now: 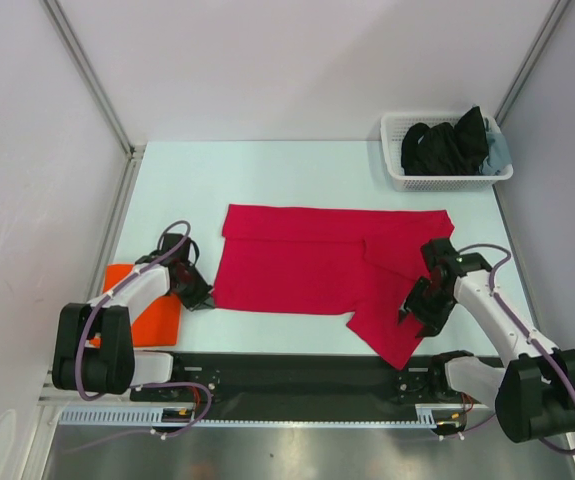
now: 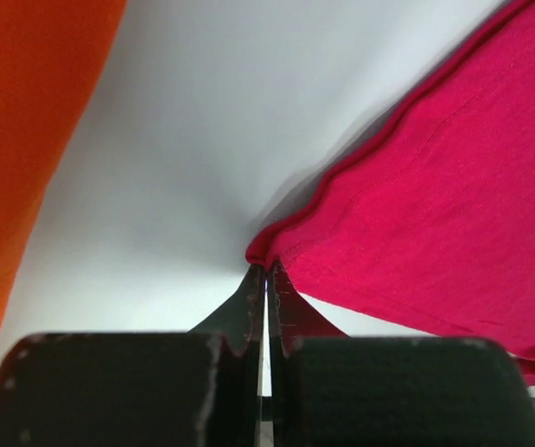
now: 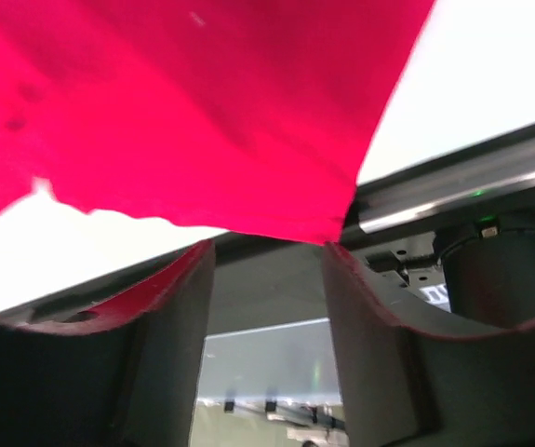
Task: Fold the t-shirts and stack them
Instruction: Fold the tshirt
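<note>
The crimson red t-shirt (image 1: 297, 265) lies spread across the middle of the table, its lower right part hanging toward the near edge. My left gripper (image 1: 195, 292) is at the shirt's near left corner. In the left wrist view the left gripper (image 2: 267, 268) is shut on that corner of the red shirt (image 2: 434, 214). My right gripper (image 1: 417, 305) is over the shirt's lower right flap. In the right wrist view the right gripper (image 3: 267, 247) is open, with the red cloth (image 3: 202, 112) just beyond its tips. The orange t-shirt (image 1: 147, 315) lies folded at the near left and also shows in the left wrist view (image 2: 16, 140).
A white lattice basket (image 1: 445, 181) holding dark clothes (image 1: 447, 145) stands at the back right. A black rail (image 1: 287, 372) runs along the table's near edge between the arm bases. Walls close in the table at left, right and back.
</note>
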Controlling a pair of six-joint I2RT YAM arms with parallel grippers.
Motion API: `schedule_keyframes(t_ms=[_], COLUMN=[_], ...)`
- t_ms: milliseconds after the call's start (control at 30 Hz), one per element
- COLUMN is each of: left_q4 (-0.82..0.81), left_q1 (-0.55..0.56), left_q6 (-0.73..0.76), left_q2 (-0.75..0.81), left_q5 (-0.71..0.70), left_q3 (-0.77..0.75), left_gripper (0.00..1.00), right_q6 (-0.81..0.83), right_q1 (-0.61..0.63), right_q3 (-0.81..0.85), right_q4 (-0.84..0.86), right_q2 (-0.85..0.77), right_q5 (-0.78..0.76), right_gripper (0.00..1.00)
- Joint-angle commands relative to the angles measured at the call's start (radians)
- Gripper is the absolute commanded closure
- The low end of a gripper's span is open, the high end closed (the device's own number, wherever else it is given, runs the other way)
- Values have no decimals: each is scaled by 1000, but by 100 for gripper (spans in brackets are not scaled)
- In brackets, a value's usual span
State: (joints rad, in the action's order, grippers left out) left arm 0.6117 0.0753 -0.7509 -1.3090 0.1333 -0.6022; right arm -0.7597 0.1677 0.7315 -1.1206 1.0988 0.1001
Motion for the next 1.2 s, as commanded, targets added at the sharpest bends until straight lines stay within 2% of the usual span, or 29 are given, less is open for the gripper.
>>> schedule_keyframes(t_ms=[0, 167, 267, 333, 433, 600, 833, 967, 1000, 1067, 1167], left_q4=[-53, -58, -56, -56, -58, -49, -49, -40, -36, -32, -24], left_q1=[-8, -8, -8, -8, -8, -8, -8, -9, -8, -8, -8], left_q6=[24, 24, 24, 24, 22, 31, 35, 35, 33, 28, 15], left_q2=[-6, 28, 31, 34, 50, 63, 73, 76, 77, 86, 91], left_q5=[-44, -47, -41, -38, -32, -29, -21, -26, -27, -34, -40], left_q3=[-28, -22, -30, -33, -36, -44, -44, -41, -39, -33, -25], left_gripper=[99, 100, 100, 100, 100, 100, 100, 100, 100, 100, 100], right_q6=[-50, -200, -306, -349, -440, -455, -484, -513, -523, -543, -550], right_q1=[32, 41, 47, 47, 46, 36, 10, 7, 6, 13, 30], right_q3=[-61, -115, -151, -168, -210, -222, -279, -294, -293, -284, -268], right_q4=[-22, 22, 44, 51, 99, 107, 186, 188, 182, 160, 128], right_q2=[-36, -42, -103, -116, -114, -113, -70, -92, -100, -115, -132], right_q5=[49, -37, -75, -100, -154, -203, -197, -200, -200, -194, -200], right_gripper=[46, 51, 57, 66, 68, 60, 60, 66, 74, 81, 82])
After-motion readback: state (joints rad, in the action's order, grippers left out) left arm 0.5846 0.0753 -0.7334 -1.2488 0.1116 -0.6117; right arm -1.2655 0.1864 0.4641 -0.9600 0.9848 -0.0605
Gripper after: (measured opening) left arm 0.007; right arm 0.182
